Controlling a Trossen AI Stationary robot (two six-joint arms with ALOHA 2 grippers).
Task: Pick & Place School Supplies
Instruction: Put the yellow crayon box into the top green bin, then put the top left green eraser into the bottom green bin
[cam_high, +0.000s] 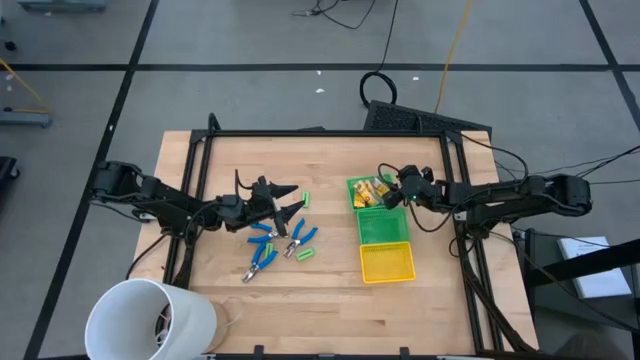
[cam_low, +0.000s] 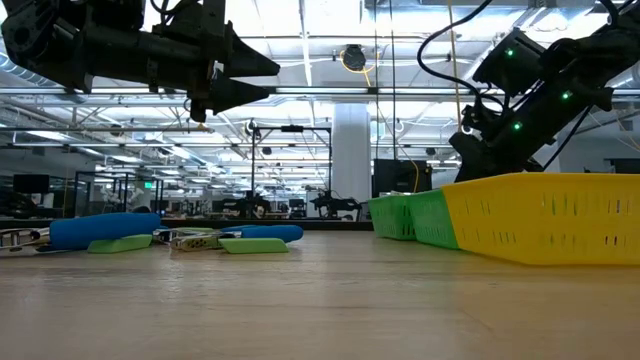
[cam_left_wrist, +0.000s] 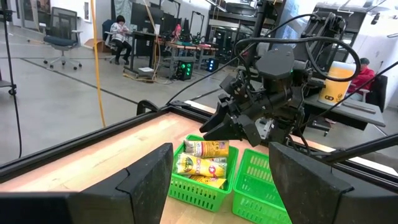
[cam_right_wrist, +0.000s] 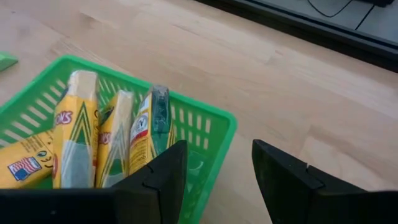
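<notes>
Both grippers hang with fingers apart, holding nothing. Right gripper (cam_high: 392, 197) hovers at the rim of the green bin (cam_high: 356, 186), yellow-tan wrapped blocks (cam_right_wrist: 78, 134) just below; left gripper (cam_high: 297, 200) hovers above the blue-handled pliers (cam_high: 266, 242) and green pieces (cam_high: 305, 253).

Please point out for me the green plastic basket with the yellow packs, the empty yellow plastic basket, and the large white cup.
Green plastic basket holding yellow packs (cam_high: 352, 196): high view, on its left rim.
Empty yellow plastic basket (cam_high: 386, 263): high view, on its bare floor.
Large white cup (cam_high: 195, 312): high view, on its outer wall.
</notes>
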